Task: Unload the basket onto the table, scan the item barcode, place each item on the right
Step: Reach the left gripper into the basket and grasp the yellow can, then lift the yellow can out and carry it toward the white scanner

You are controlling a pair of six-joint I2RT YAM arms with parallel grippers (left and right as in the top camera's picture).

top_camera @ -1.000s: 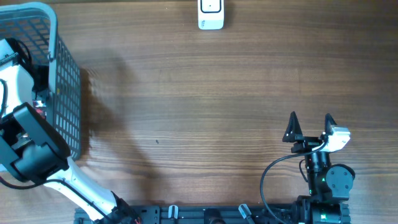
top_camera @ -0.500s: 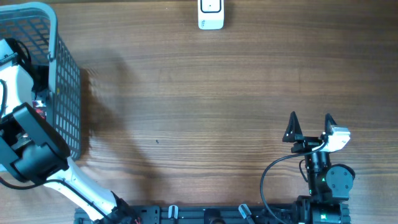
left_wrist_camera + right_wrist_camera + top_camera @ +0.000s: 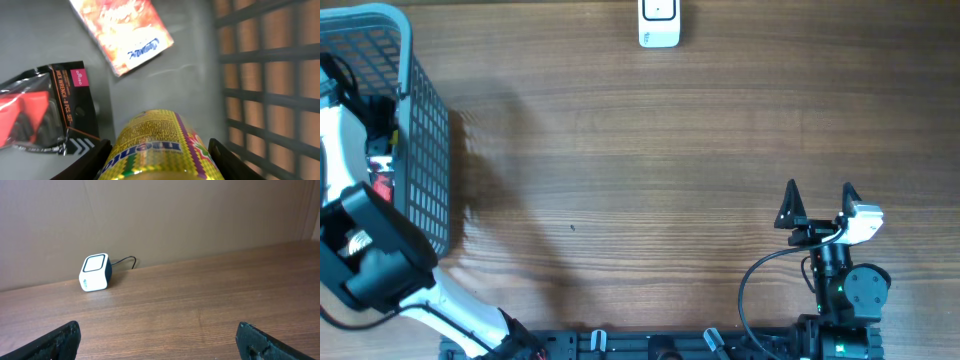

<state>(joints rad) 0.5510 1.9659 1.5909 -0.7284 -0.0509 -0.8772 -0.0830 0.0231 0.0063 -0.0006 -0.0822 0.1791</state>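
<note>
Yellow can (image 3: 156,132) is inside basket (image 3: 425,140), left end effector (image 3: 161,150) clamped on its sides. Right end effector (image 3: 818,198) spread wide, idle over bench (image 3: 620,180). Risks: round glossy wall may twist or slip on lift, and the mesh just beside it could snag. Can't tell which way its code faces, so it may reach scanner (image 3: 658,22), well apart across bench, turned wrong.

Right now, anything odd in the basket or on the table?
Nothing stands out. In the basket, the hex wrench pack and snack packet lie flat and loose. The left gripper is closed on the yellow Mentos container. The scanner sits upright at the far edge of the table.
</note>
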